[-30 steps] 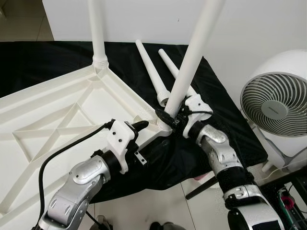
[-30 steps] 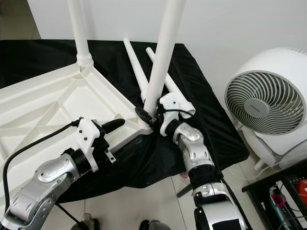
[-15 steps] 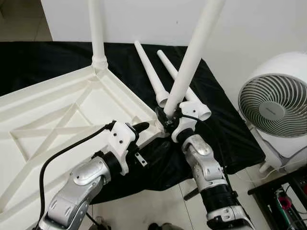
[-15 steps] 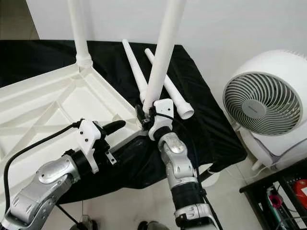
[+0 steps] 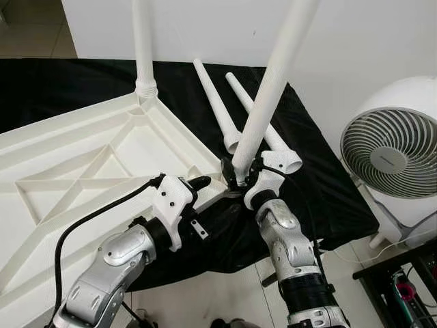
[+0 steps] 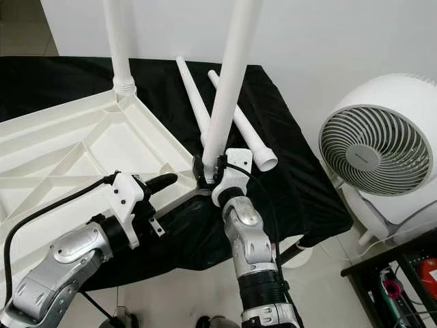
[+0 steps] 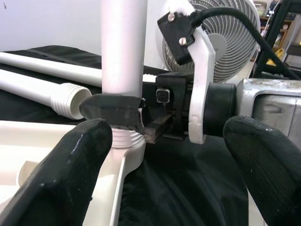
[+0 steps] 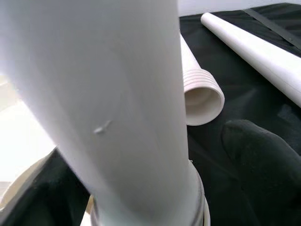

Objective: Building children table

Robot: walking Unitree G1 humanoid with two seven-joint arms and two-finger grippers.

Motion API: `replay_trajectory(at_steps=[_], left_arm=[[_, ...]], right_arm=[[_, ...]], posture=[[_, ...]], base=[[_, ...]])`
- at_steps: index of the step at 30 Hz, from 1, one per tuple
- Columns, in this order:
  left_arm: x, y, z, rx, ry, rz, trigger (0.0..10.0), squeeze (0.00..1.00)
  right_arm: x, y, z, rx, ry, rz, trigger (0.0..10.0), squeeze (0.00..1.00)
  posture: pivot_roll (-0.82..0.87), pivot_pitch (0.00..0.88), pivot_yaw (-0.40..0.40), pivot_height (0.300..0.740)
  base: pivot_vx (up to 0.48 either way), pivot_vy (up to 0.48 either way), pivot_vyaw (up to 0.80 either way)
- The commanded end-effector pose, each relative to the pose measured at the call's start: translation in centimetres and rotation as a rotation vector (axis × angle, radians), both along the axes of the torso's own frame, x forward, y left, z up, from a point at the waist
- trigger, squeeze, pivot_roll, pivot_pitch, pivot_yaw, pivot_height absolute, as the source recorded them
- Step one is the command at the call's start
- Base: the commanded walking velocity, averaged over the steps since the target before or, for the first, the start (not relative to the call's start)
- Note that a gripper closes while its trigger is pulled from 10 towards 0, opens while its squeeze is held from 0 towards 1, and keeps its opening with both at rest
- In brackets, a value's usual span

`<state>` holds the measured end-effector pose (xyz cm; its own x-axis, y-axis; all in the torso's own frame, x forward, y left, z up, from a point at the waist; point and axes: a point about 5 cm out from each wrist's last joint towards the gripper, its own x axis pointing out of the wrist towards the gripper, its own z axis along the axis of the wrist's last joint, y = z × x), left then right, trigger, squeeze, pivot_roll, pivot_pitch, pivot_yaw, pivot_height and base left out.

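Observation:
The white table top (image 5: 82, 164) lies upside down on a black cloth. One white leg (image 5: 143, 48) stands upright in its far corner. At the near corner a second leg (image 5: 273, 75) leans to the right, its threaded end at the corner socket (image 7: 127, 141). My right gripper (image 5: 235, 179) is open around the base of this leg, its black fingers apart. My left gripper (image 5: 201, 184) hovers open just left of that corner, its fingers (image 7: 70, 179) wide apart. Two loose legs (image 5: 215, 102) (image 5: 263, 119) lie on the cloth behind.
A white round fan (image 5: 392, 157) stands on the floor to the right. A black rack (image 5: 403, 287) is at the lower right. A white wall rises behind the table. The black cloth (image 5: 321, 184) hangs over the near right edge.
My right forearm has swung left, from the right side to almost straight below the gripper, which is open around the leg's base. The left arm has stayed in place.

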<state>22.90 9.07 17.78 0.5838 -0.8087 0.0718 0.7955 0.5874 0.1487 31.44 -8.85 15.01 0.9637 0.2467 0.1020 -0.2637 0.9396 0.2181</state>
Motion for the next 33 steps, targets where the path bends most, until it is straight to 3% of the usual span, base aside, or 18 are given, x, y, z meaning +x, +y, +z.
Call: replay_trajectory(at_steps=[1, 3, 4, 7, 8, 10, 11, 12, 20, 21, 22, 24, 25, 27, 28, 29, 30, 33], left_arm=[[-0.1, -0.4, -0.2, 0.019, 0.011, -0.02, 10.0, 0.0], [-0.1, -0.3, -0.3, 0.022, 0.012, -0.014, 10.0, 0.0], [0.0, -0.2, -0.3, 0.025, 0.009, -0.011, 10.0, 0.0], [0.1, -0.1, -0.3, 0.03, 0.009, -0.005, 10.0, 0.0], [0.3, 0.1, -0.3, 0.037, 0.006, 0.002, 10.0, 0.0], [0.4, 0.2, -0.3, 0.042, 0.005, 0.007, 10.0, 0.0], [0.5, 0.3, -0.3, 0.043, 0.005, 0.011, 10.0, 0.0], [0.8, 0.5, -0.2, 0.049, 0.0, 0.023, 10.0, 0.0], [1.8, 1.6, 0.0, 0.073, -0.015, 0.077, 10.0, 0.0], [2.0, 1.8, 0.0, 0.077, -0.017, 0.085, 10.0, 0.25], [2.0, 1.8, 0.0, 0.077, -0.017, 0.085, 10.0, 0.25], [2.4, 2.3, 0.1, 0.087, -0.021, 0.105, 10.0, 0.37], [2.6, 2.5, 0.1, 0.095, -0.024, 0.113, 10.0, 0.79], [2.7, 2.6, 0.2, 0.101, -0.026, 0.119, 10.0, 0.79], [2.8, 2.7, 0.1, 0.107, -0.017, 0.122, 10.0, 0.76], [2.8, 2.7, 0.1, 0.107, -0.017, 0.122, 10.0, 0.76], [3.0, 3.0, -0.1, 0.119, 0.003, 0.13, 10.0, 1.0], [3.6, 3.5, -0.6, 0.172, 0.021, 0.159, 10.0, 1.0]], right_arm=[[-0.4, -0.7, 0.0, -0.005, -0.003, -0.013, 10.0, 1.0], [-1.1, -0.8, 0.1, -0.017, -0.013, -0.007, 10.0, 1.0], [-1.5, -0.9, 0.1, -0.009, -0.011, 0.011, 10.0, 0.0], [-2.0, -1.0, 0.1, 0.002, -0.016, 0.035, 10.0, 0.0], [-2.4, -1.1, 0.1, 0.0, -0.024, 0.049, 5.5, 0.0], [-2.6, -1.2, 0.2, -0.003, -0.029, 0.056, 5.5, 0.0], [-2.7, -1.2, 0.2, -0.003, -0.027, 0.058, 4.4, 0.0], [-3.1, -1.6, 0.2, -0.003, -0.03, 0.059, 0.0, 0.0], [-4.3, -2.7, 0.1, -0.018, -0.019, 0.065, 0.0, 0.0], [-4.6, -2.9, 0.1, -0.024, -0.017, 0.071, 0.0, 0.0], [-4.6, -2.9, 0.1, -0.024, -0.017, 0.071, 0.0, 0.0], [-4.9, -3.3, 0.1, -0.028, -0.016, 0.09, 0.0, 0.0], [-5.2, -3.3, 0.1, -0.026, -0.016, 0.125, 0.0, 0.0], [-5.3, -3.3, 0.1, -0.024, -0.015, 0.15, 0.0, 0.0], [-5.4, -3.2, 0.2, -0.033, -0.016, 0.174, 4.5, 0.0], [-5.4, -3.2, 0.2, -0.033, -0.016, 0.174, 4.5, 0.0], [-5.6, -3.2, 0.3, -0.037, -0.02, 0.219, 10.0, 0.0], [-5.7, -3.4, 0.6, -0.033, -0.022, 0.313, 10.0, 0.0]], posture=[[0.13, 0.111, -0.128, 0.74], [0.13, 0.113, -0.128, 0.74], [0.13, 0.116, -0.129, 0.74], [0.13, 0.118, -0.129, 0.74], [0.12, 0.123, -0.131, 0.74], [0.12, 0.123, -0.131, 0.74], [0.12, 0.125, -0.131, 0.74], [0.12, 0.127, -0.134, 0.74], [0.12, 0.129, -0.137, 0.74], [0.12, 0.127, -0.136, 0.74], [0.12, 0.127, -0.136, 0.74], [0.12, 0.127, -0.132, 0.74], [0.11, 0.127, -0.131, 0.74], [0.11, 0.127, -0.131, 0.74], [0.11, 0.126, -0.128, 0.74], [0.11, 0.126, -0.128, 0.74], [0.11, 0.125, -0.124, 0.74], [0.11, 0.124, -0.118, 0.74]], base=[[0.0, 0.0, 0.0], [0.0, 0.0, 0.0], [0.0, 0.0, 0.0], [0.0, 0.0, 0.0], [0.0, 0.0, 0.0], [0.0, 0.0, 0.0], [0.0, 0.0, 0.0], [0.0, 0.0, 0.0], [0.0, 0.0, 0.0], [0.0, 0.0, 0.0], [0.0, 0.0, 0.0], [0.0, 0.0, 0.0], [0.0, 0.0, 0.0], [0.0, 0.0, 0.0], [0.0, 0.0, 0.0], [0.0, 0.0, 0.0], [0.0, 0.0, 0.0], [0.0, 0.0, 0.0]])
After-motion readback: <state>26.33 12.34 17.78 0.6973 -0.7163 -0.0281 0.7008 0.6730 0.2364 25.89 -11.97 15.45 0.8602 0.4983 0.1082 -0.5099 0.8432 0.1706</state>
